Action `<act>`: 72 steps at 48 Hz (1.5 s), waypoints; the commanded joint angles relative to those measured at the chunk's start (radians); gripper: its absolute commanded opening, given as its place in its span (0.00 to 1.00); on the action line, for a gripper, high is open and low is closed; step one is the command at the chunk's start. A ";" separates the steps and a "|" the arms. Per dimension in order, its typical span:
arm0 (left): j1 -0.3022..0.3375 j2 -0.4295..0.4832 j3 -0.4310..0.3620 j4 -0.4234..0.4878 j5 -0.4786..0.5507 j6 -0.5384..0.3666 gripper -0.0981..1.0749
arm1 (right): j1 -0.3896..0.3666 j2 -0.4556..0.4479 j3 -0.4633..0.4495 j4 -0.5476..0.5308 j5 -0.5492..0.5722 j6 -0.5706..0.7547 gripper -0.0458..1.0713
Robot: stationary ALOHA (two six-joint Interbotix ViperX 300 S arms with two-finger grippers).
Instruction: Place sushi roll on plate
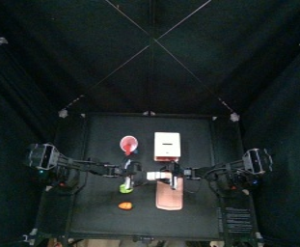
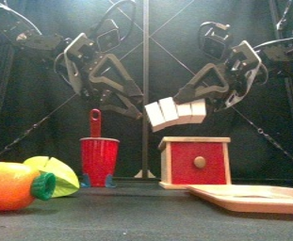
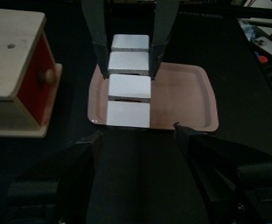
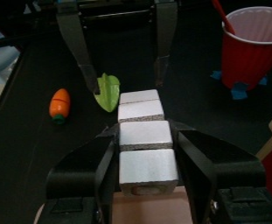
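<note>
The sushi roll (image 2: pixel 176 113) is a white bar of several blocks, hanging in the air between both arms. My right gripper (image 4: pixel 145 138) is shut on it, its jaws pressed to both sides of the sushi roll (image 4: pixel 145 149). My left gripper (image 3: pixel 136 131) is open, its jaws wide apart just short of the near end of the sushi roll (image 3: pixel 129 87). The pink plate (image 3: pixel 191 96) lies below the roll. The plate (image 2: pixel 255 198) sits at the table's front right, and the top view shows this plate (image 1: pixel 169 199) too.
A white box with a red front (image 2: pixel 195 162) stands behind the plate. A red cup (image 2: pixel 98 158) with a stick stands left of it. An orange piece (image 2: pixel 8 185) and a green piece (image 2: pixel 60 174) lie at the front left.
</note>
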 commanded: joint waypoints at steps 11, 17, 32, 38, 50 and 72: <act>0.003 -0.026 -0.003 -0.002 -0.009 0.002 0.91 | 0.031 -0.084 -0.008 0.219 0.008 0.017 0.59; 0.009 -0.034 0.003 -0.002 -0.009 0.000 0.91 | 0.049 -0.112 -0.006 0.282 0.021 0.017 0.59; 0.017 -0.078 0.044 -0.012 -0.011 -0.003 0.91 | 0.094 -0.156 -0.002 0.420 0.040 0.014 0.59; 0.015 -0.104 0.075 -0.048 -0.012 -0.003 0.91 | 0.100 -0.179 -0.015 0.456 0.098 0.017 0.59; 0.014 -0.178 0.144 -0.155 -0.026 -0.003 0.91 | 0.074 -0.232 -0.051 0.538 0.314 0.017 0.58; 0.002 -0.225 0.206 -0.178 -0.117 -0.003 0.91 | -0.097 -0.345 -0.094 0.528 0.670 0.023 0.58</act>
